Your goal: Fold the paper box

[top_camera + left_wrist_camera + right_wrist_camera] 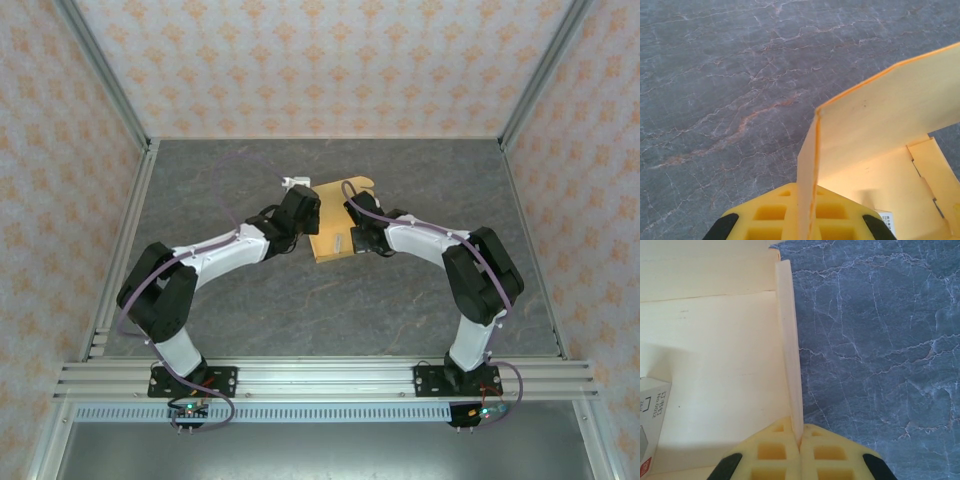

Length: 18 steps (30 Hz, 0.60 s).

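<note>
The paper box (333, 205) is a light orange-tan cardboard sheet lying mid-table between my two arms, partly folded up. My left gripper (308, 218) is at its left edge. In the left wrist view the left gripper (807, 197) is shut on a raised side flap, whose thin edge stands between the yellow pads (770, 212), and a tall panel (890, 110) stands beyond it. My right gripper (354, 238) is at the sheet's right edge. In the right wrist view the right gripper (800, 439) is shut on an upright narrow flap (789, 340) beside the flat base panel (715, 355).
The sheet lies on the dark grey stone-patterned table (220, 180). A small white-grey printed item (652, 425) rests on the sheet's base. Patterned walls and metal rails enclose the table on all sides.
</note>
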Each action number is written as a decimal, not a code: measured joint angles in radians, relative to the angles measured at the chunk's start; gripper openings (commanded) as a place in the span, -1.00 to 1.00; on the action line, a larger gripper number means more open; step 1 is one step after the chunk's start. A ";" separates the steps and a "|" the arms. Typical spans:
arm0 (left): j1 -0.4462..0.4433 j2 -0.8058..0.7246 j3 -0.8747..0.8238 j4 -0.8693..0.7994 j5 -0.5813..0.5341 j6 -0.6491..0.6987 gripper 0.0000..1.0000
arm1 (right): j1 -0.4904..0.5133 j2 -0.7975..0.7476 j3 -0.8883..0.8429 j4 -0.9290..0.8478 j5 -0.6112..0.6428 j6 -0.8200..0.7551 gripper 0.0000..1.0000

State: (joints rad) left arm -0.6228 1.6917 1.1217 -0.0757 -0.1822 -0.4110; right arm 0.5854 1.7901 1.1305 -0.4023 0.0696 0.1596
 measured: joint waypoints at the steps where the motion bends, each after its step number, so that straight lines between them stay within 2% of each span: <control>1: -0.006 0.000 -0.003 0.004 -0.013 -0.013 -1.00 | 0.000 0.000 0.000 0.001 0.000 0.002 -1.00; 8: -0.051 0.005 -0.037 0.048 -0.125 -0.115 -1.00 | 0.000 0.000 -0.011 0.022 -0.020 0.021 -0.95; 18: -0.090 0.032 -0.098 0.185 -0.241 -0.134 -1.00 | -0.004 -0.013 -0.014 0.022 -0.021 0.024 -0.83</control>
State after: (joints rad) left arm -0.7128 1.7241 1.0241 0.1093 -0.4229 -0.5453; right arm 0.5812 1.7767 1.1160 -0.3801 0.0486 0.1837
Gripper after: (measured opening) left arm 0.053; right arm 0.076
